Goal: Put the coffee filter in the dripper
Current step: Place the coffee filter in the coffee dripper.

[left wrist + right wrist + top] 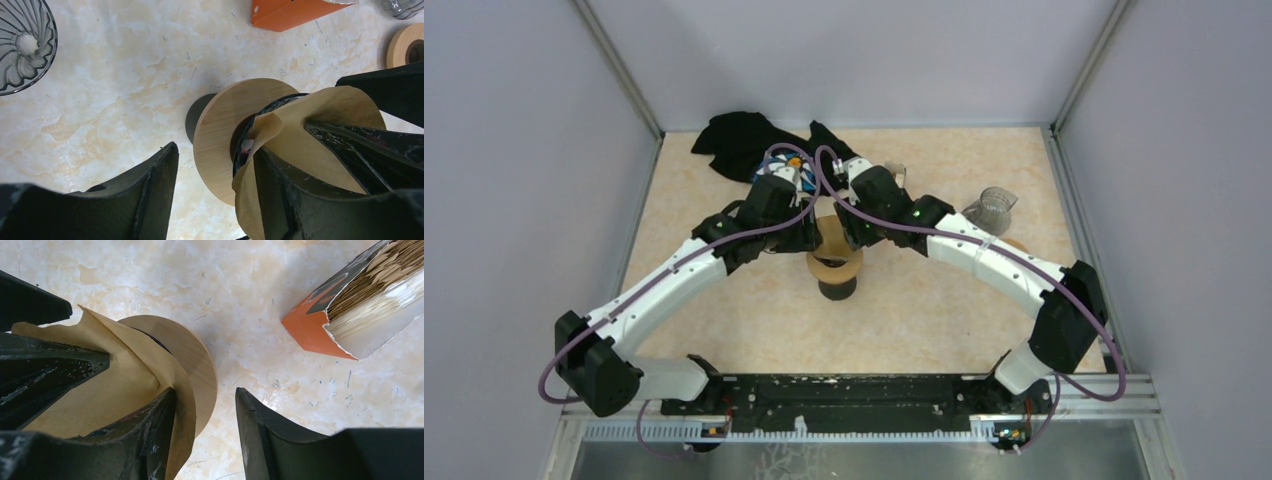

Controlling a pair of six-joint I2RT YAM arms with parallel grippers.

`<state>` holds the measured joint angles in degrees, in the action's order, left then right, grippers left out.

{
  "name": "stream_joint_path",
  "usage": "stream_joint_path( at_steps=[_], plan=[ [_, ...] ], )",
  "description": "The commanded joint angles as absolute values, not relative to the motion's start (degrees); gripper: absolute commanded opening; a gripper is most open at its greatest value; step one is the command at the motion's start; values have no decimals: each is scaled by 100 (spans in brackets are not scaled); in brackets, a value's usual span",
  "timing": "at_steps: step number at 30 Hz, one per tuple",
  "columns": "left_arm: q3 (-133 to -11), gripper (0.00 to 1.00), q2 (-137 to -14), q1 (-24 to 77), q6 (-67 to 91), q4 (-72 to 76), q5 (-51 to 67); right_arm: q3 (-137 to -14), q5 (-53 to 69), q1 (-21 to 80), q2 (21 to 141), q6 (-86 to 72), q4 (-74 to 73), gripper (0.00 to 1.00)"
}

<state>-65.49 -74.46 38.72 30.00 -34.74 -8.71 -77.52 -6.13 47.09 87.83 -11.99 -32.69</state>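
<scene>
**Position.** The filter [325, 107] sits cone-down in the dripper [834, 268], mid-desk [240, 295]. Its upper rim stands proud of the wood collar [220, 140], and one edge is folded and wrinkled. I judge it partly seated, not flush.

**Left gripper** [216, 152]. The jaws are wide. One finger is inside the cone against the paper and the other is outside, beside the collar. The paper wall lies between them, unpinched.

**Right gripper** [206, 395]. The jaws are parted with a moderate gap. One finger is inside the cone with the paper edge curling round it, and the other is outside. As far as the views show, it is not clamped on anything.

**Handling (judged).**
- The filter is thin brown paper: very light, limp, and quick to crease. It will likely tear if you drag it.
- It has no weight to hold itself down, so expect it to cling to a finger and ride up when you pull out.
- The dripper looks top-heavy on its narrow black base, so a sideways push could tip it.

**Where to take hold.**
- If you re-grip, pinch a single wall at the free upper rim and close lightly.
- Avoid the wrinkled edge.
- To seat the filter, press from inside, low on the wall and outward.
- I cannot pick out the seam in these views.

**Spares.** An open box [320, 330] of filters lies near, to the right.
</scene>
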Motion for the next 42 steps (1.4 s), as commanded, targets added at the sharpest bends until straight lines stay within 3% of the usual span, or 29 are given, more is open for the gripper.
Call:
stream_joint_path(
  at_steps=[1,14,42],
  plan=[
    [-6506,63,-7319,3845,3006,-3469,-730,-7971,-602,4720,8578,-1151,-3188,49],
    [-6458,83,-7124,3850,2971,-3426,169,-7980,-570,4720,8635,-1143,-3178,49],
    [-6700,83,-7688,3876,2591,-4019,114,-7948,-570,4720,8707,-1151,-3168,49]
  ],
)
